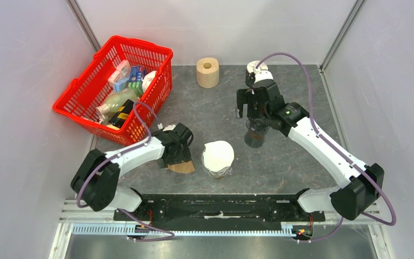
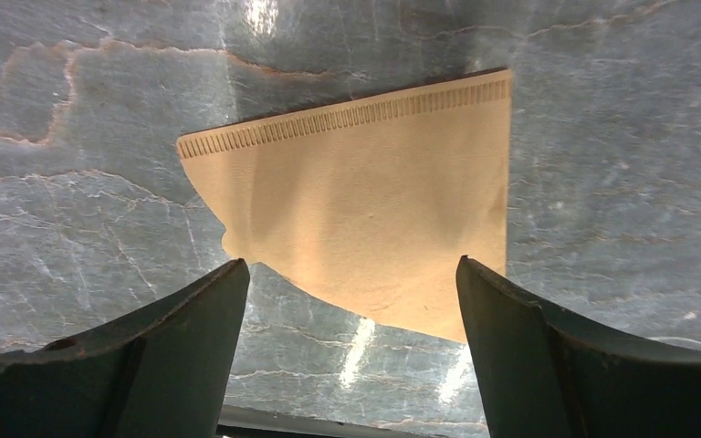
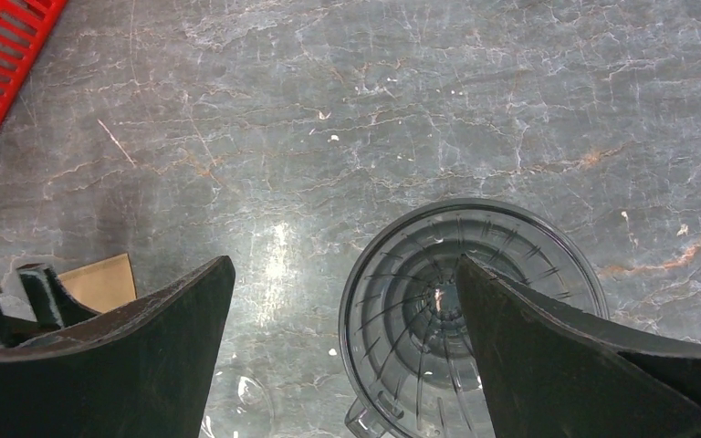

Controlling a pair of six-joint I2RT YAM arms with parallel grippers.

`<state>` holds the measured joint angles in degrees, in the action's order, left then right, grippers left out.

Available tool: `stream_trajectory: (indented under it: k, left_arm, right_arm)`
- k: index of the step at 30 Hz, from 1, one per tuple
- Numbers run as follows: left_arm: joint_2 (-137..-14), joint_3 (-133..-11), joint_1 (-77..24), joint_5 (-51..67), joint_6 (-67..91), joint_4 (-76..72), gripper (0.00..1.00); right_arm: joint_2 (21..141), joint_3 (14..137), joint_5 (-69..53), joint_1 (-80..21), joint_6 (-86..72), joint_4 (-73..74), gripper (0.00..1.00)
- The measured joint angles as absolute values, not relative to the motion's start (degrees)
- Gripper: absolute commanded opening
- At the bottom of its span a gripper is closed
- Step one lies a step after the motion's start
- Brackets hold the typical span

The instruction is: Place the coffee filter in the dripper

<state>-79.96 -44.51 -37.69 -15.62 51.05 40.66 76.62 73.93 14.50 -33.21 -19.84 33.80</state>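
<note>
As the filter (image 2: 365, 210) looks thin and floppy, I'd pinch its seamed edge lightly. Left end effector (image 2: 351, 274) hangs spread above it.

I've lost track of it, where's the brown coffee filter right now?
The coffee filter lies flat on the table, below the open left claw, just left of the white bundle in the top view.

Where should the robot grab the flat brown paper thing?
Probably its curved edge, the one closest to the open left hand. The filter lies flat on the table, so come straight down from above and pinch that edge, not the crimped seam farther away.
</note>
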Motion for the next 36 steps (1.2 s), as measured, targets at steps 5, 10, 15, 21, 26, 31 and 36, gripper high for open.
stream_trajectory:
  k: [5,10,15,21,26,31,36]
  left_arm:
    - [-85.5,-45.5,-37.6,-13.8,51.0,38.8,0.92]
    - [-87.1,-46.4,-37.6,-13.3,50.6,37.6,0.77]
    - [-88.3,-47.4,-37.6,-13.2,50.4,37.1,0.53]
    - [-88.3,-47.7,-37.6,-13.4,50.1,36.5,0.35]
    - [-87.7,-47.9,-37.6,-13.4,49.9,36.7,0.29]
    - [-83.8,-50.5,-37.6,-15.7,47.7,39.2,0.26]
    - [-74.6,-56.4,-37.6,-19.0,43.9,38.1,0.25]
  right_arm:
    - [76.5,73.4,14.5,-33.1,-19.6,33.6,0.99]
    - [75.6,72.6,14.7,-33.1,-19.4,33.5,0.99]
    - [74.8,72.6,14.9,-33.1,-19.4,33.4,0.99]
    - [74.7,72.5,15.0,-33.1,-19.4,33.4,0.99]
    - [74.5,72.4,15.1,-33.1,-19.4,33.4,0.99]
    - [72.6,71.2,14.7,-33.1,-19.6,32.9,0.99]
    - [68.5,68.6,12.2,-33.1,-20.9,29.9,0.99]
